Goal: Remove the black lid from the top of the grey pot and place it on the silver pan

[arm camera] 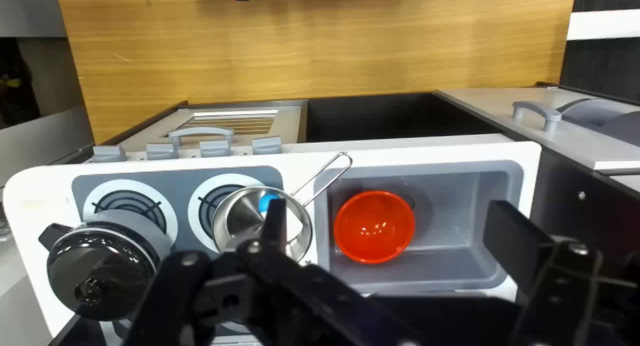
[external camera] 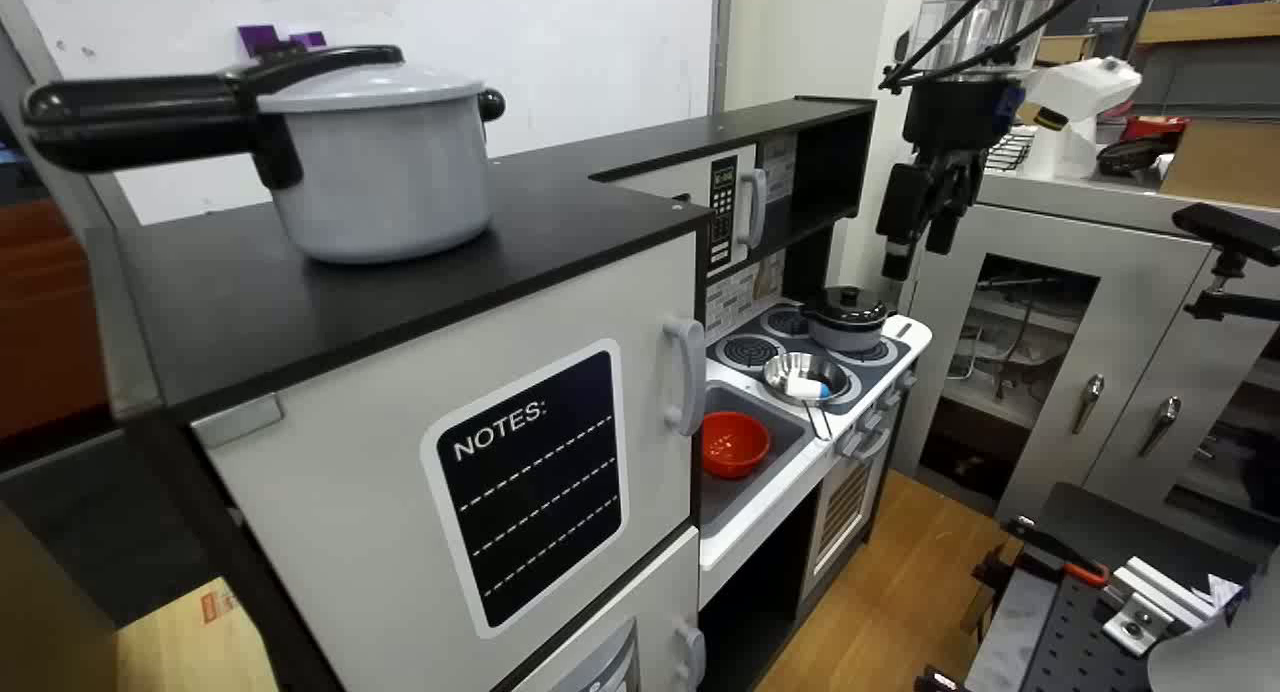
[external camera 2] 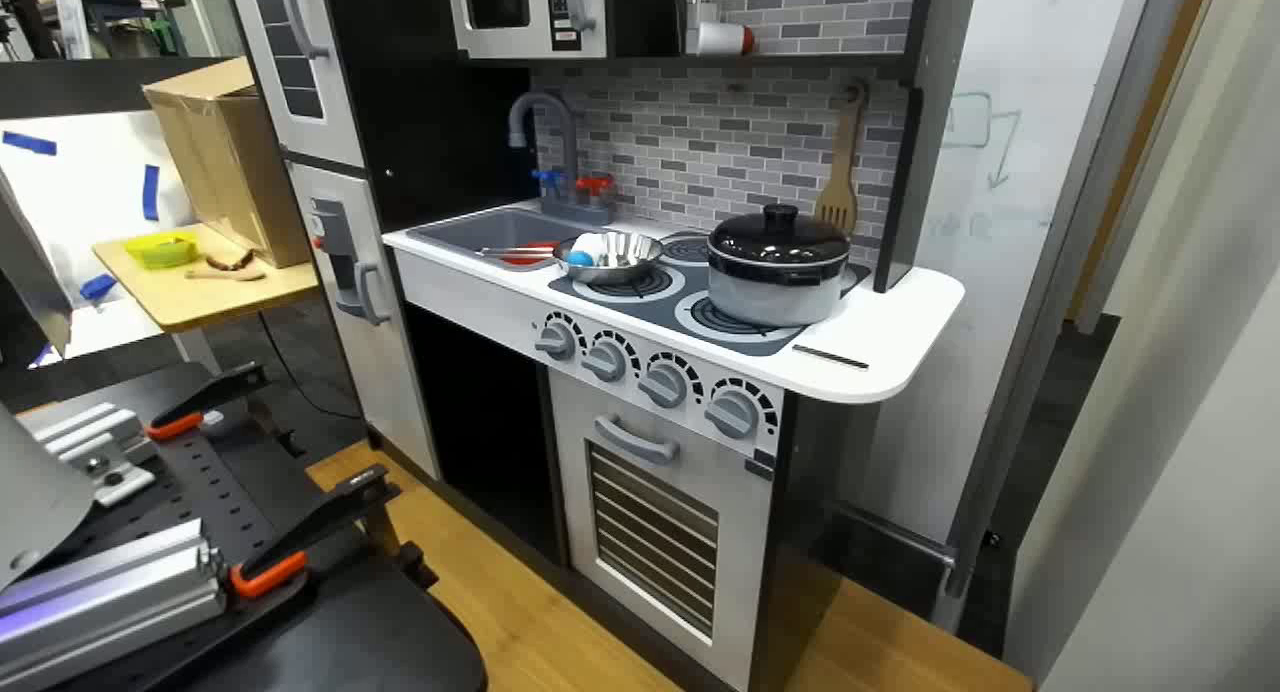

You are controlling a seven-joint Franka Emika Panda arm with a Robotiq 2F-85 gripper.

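One glossy black round lid [arm camera: 100, 268], probably light, stiff and slippery, sits on the round, metal-looking grey pot [arm camera: 151, 232], lower left in the wrist view, its black knob [arm camera: 90, 291] likely best for the wide-spread, empty black gripper [arm camera: 389, 220].

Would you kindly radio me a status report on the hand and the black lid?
Hand open, nothing held. Black lid on grey pot. White-and-blue item lies inside silver pan, out of the lid's way.
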